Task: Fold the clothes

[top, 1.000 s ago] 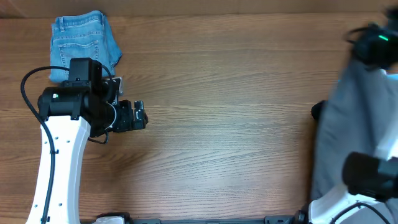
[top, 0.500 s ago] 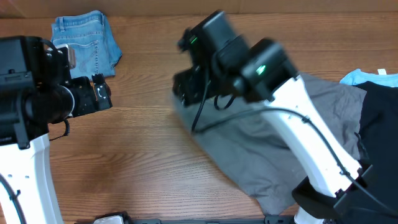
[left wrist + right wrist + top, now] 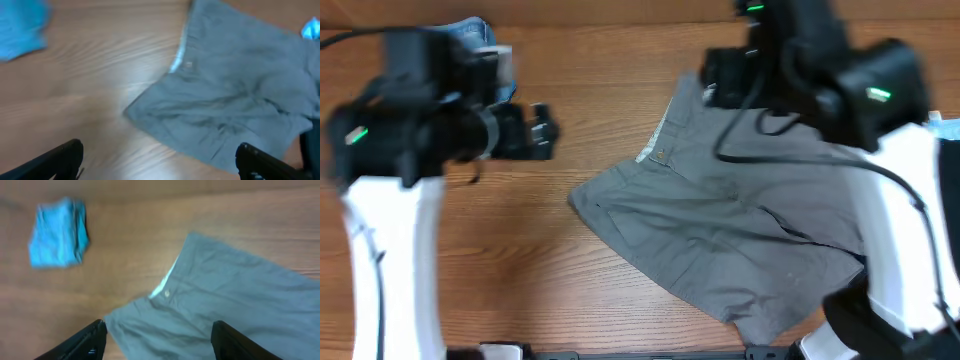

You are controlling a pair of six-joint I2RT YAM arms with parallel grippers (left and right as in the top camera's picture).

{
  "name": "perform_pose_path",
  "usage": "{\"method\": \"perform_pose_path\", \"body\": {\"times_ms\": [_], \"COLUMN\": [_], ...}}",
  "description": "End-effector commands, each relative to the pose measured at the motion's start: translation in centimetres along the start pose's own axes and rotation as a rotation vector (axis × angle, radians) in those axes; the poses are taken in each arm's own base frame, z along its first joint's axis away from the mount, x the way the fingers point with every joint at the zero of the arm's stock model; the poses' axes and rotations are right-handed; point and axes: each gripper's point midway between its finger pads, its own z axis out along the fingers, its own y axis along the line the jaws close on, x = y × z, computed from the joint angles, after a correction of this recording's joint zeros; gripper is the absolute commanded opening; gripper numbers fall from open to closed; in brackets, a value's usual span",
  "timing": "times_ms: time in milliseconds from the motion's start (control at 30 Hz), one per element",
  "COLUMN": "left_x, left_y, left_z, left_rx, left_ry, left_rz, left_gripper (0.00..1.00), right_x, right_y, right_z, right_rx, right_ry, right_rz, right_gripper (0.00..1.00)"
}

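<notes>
Grey shorts (image 3: 720, 235) lie spread and rumpled on the table right of centre, waistband and button (image 3: 661, 155) towards the far left, pale lining showing. My right gripper (image 3: 713, 85) hangs open just beyond the waistband, nothing between its fingers; its wrist view looks down on the grey shorts (image 3: 235, 300). At the left, my left gripper (image 3: 542, 131) stands wide open and empty, apart from the cloth, with the grey shorts (image 3: 235, 95) ahead of it. Folded blue denim shorts (image 3: 470, 30) sit at the far left corner, mostly hidden by the left arm.
A light-blue garment (image 3: 948, 128) peeks in at the right edge, also caught in the left wrist view as a light-blue scrap (image 3: 311, 29). The denim shorts (image 3: 59, 232) show in the right wrist view. Bare wood (image 3: 520, 260) lies between the left arm and the grey shorts.
The right arm swept the grey shorts from the right edge onto the middle of the table, began to open and drew back a little. The left arm shifted up and towards the far side.
</notes>
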Motion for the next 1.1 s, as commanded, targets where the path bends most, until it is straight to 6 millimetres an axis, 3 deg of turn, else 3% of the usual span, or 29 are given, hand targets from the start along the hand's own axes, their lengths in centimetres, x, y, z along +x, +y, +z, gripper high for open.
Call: {"method": "perform_pose_path", "body": {"times_ms": [0, 100, 133, 233, 433, 533, 667, 733, 933, 1067], "left_x": [-0.9, -1.9, -2.5, -3.1, -1.8, -0.9, 0.0, 0.3, 2.4, 4.5], "left_y": [-3.8, -6.1, -7.2, -9.0, -10.5, -10.1, -8.9, -8.7, -7.8, -5.9], "left_z": [7.3, 13.2, 16.9, 23.3, 32.5, 35.8, 38.6, 39.3, 41.1, 42.4], "left_rx": [0.09, 0.122, 0.14, 0.174, 0.187, 0.172, 0.134, 0.131, 0.118, 0.052], "left_ry": [0.116, 0.151, 0.154, 0.15, 0.162, 0.173, 0.188, 0.196, 0.258, 0.33], "left_rz": [0.129, 0.189, 0.218, 0.263, 0.315, 0.32, 0.32, 0.319, 0.308, 0.297], "left_gripper": [1.0, 1.0, 1.0, 1.0, 1.0, 1.0, 1.0, 0.95, 0.57, 0.28], "right_x": [-1.5, -1.5, -1.4, -1.1, 0.1, 0.7, 1.2, 1.2, 1.2, 1.2], "right_y": [-1.4, -2.0, -2.0, -2.1, -2.5, -2.8, -3.0, -3.0, -3.0, -3.0], "right_z": [-7.0, -8.9, -9.7, -10.4, -10.2, -10.1, -10.0, -10.0, -10.0, -10.0], "right_rx": [-0.03, -0.035, -0.041, -0.045, -0.025, -0.013, -0.001, -0.002, -0.001, -0.001], "right_ry": [-0.176, -0.217, -0.233, -0.24, -0.195, -0.17, -0.151, -0.151, -0.152, -0.152], "right_rz": [0.102, 0.115, 0.116, 0.117, 0.12, 0.12, 0.119, 0.12, 0.12, 0.12], "right_gripper": [0.73, 0.75, 0.75, 0.76, 0.77, 0.77, 0.77, 0.77, 0.77, 0.77]}}
